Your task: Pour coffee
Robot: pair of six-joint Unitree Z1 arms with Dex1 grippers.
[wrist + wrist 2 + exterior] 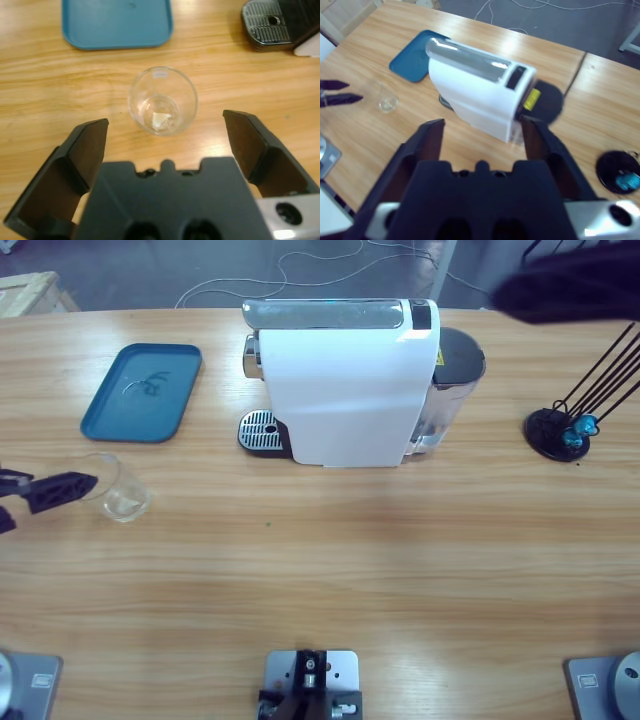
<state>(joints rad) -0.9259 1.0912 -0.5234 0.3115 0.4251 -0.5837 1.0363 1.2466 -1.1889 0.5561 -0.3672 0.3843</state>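
Pouring looks barely begun: the clear glass stands upright on the wooden table, below the blue tray and well left of the white coffee machine and its drip grate; it appears empty, though glare at its base could hide a thin layer of coffee. The left gripper has its jaws spread wide with the glass just ahead between them, untouched. The right gripper, also open and holding nothing, hangs high above the machine.
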